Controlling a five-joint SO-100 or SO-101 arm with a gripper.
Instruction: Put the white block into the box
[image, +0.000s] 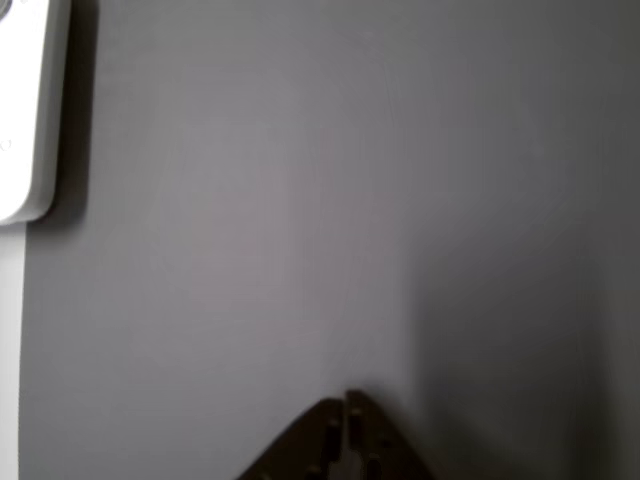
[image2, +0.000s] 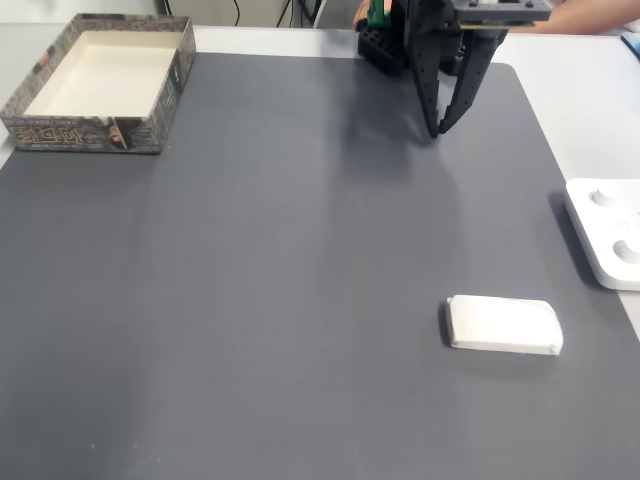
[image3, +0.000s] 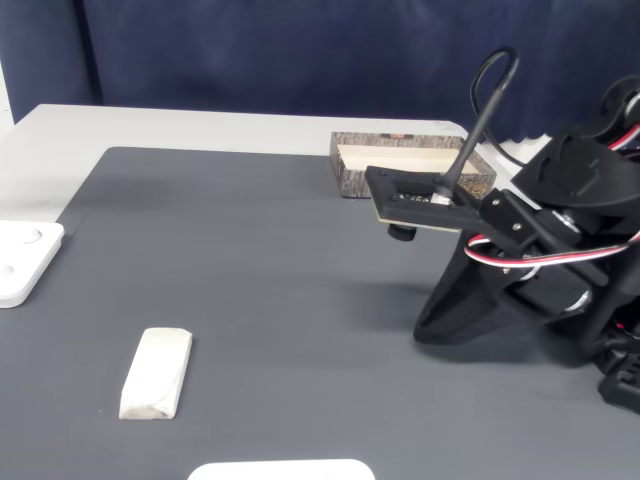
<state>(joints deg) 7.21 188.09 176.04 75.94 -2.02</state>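
Observation:
The white block (image2: 503, 325) lies flat on the dark grey mat, in the near right part of a fixed view; in the other fixed view the block (image3: 157, 373) sits at the lower left. The box (image2: 85, 135) stands at the mat's far left corner, its pale inside bare; the box (image3: 347, 172) shows partly behind the arm. My gripper (image2: 437, 131) hangs near the mat's far edge, well away from both, fingertips together and holding nothing. In the other view the gripper (image: 346, 402) pokes in from the bottom, shut, over bare mat. Its tip (image3: 422, 330) rests low by the mat.
A glossy white plastic piece (image2: 610, 232) lies off the mat's right edge, also seen as the piece (image: 25, 110) and the piece (image3: 25, 260). Another white piece (image3: 282, 469) sits at the near edge. A person's arm (image2: 600, 14) rests behind the robot base.

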